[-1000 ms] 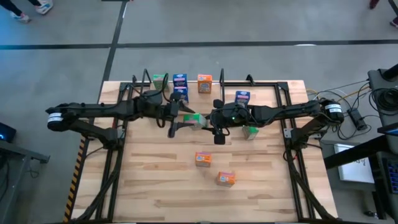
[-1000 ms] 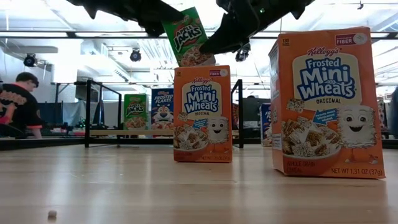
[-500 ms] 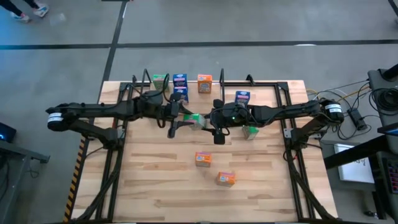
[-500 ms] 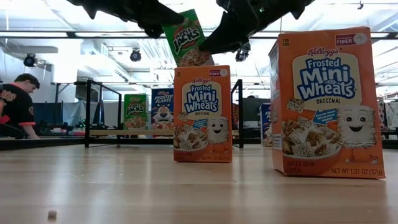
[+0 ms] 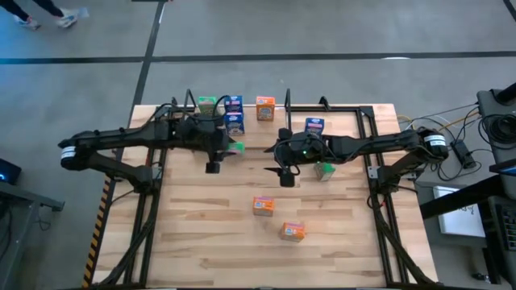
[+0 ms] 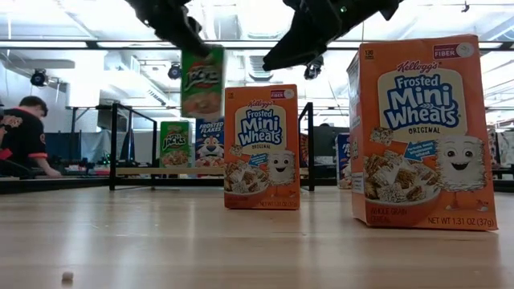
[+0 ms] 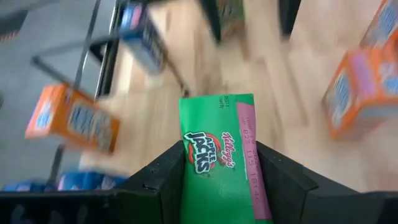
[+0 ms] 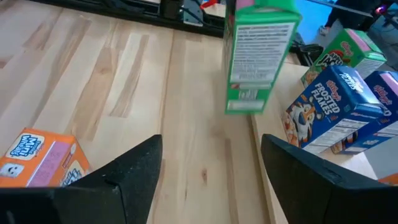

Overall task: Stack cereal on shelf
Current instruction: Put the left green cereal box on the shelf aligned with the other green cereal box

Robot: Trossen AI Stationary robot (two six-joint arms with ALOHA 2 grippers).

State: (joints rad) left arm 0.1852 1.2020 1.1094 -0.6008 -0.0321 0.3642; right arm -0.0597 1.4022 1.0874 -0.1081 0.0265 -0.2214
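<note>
From above, my left end effector [image 5: 230,147] is clamped on a green cereal box [image 5: 236,147] near the shelf [image 5: 242,113]. My right end effector [image 5: 270,169] stands apart, empty. Low view: the box hangs above the table [image 6: 161,241]. Left wrist view: my fingers [image 7: 165,171] pinch the box's sides.

A wooden table [image 5: 201,242] is seen from above, with a shelf [image 5: 242,118] along its far edge. Four boxes [image 5: 233,103] are on the shelf. Near the table's middle, one box [image 5: 263,205] stands, with another [image 5: 293,232] nearer the front. The left gripper [image 5: 232,147] is raised before the shelf, with a box [image 6: 201,82] between its fingers. The right gripper [image 5: 270,170] is spread wide just beside it, toward the centre.
</note>
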